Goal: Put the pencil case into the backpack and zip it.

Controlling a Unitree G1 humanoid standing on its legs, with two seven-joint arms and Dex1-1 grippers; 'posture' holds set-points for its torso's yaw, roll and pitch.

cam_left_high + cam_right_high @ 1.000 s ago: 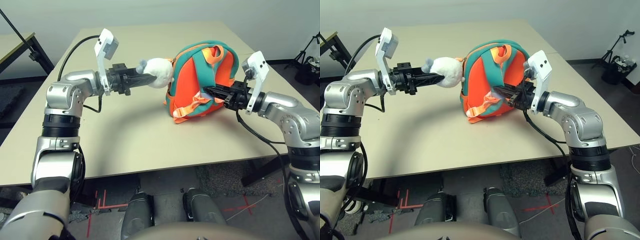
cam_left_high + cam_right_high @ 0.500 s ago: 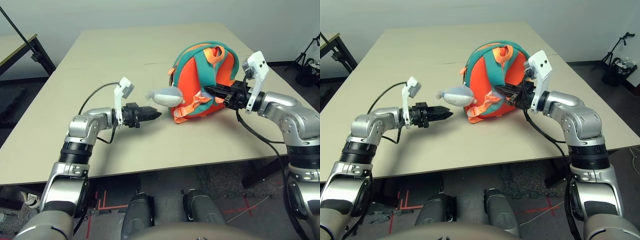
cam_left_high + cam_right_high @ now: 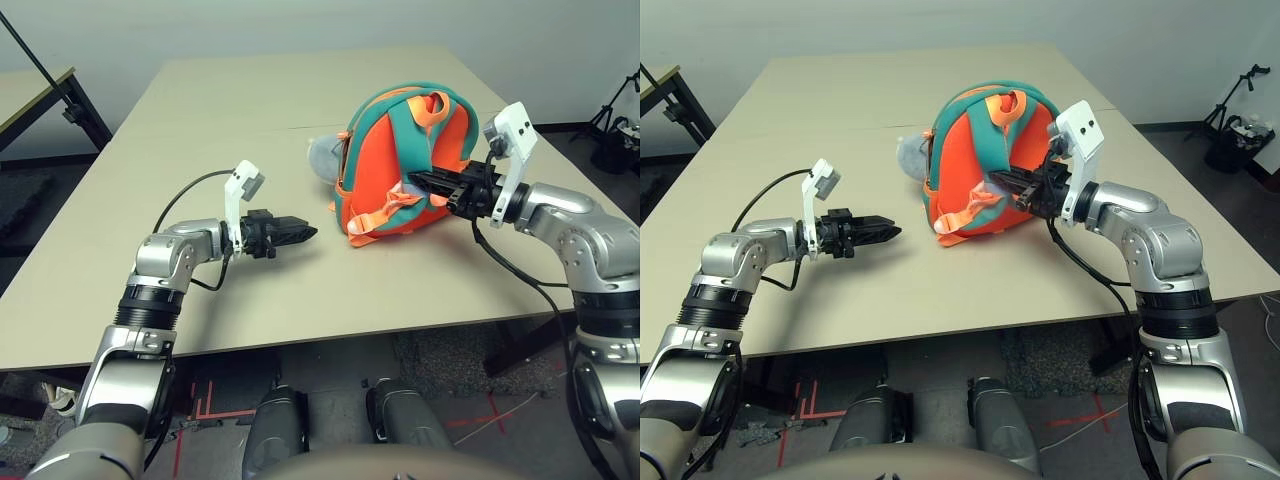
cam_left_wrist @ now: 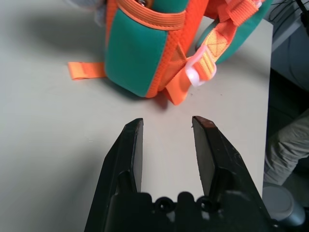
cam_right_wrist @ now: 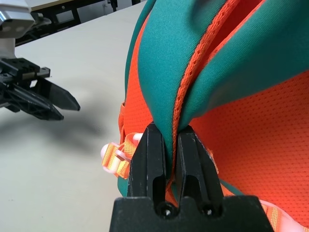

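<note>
The orange backpack [image 3: 400, 165] with teal trim stands upright on the table [image 3: 200, 120], right of the middle. My right gripper [image 3: 412, 183] reaches in from the right and is shut on a teal strap [image 5: 170, 96] on the pack's back. The grey plush piece [image 3: 322, 155] hangs at the pack's far left side. Low over the table, left of the pack, my left gripper [image 3: 308, 233] points at it with its fingers [image 4: 133, 145] open and nothing between them. The pencil case is out of view.
A loose orange strap [image 4: 86, 70] lies flat on the table beside the pack's base. A second table [image 3: 30, 90] stands at the far left, and dark tripod gear [image 3: 612, 130] sits on the floor at the right. The table's front edge runs below both arms.
My left gripper let go of the grey plush piece and dropped to low over the table. The plush swung back against the pack's far side. The right gripper kept its grip.
</note>
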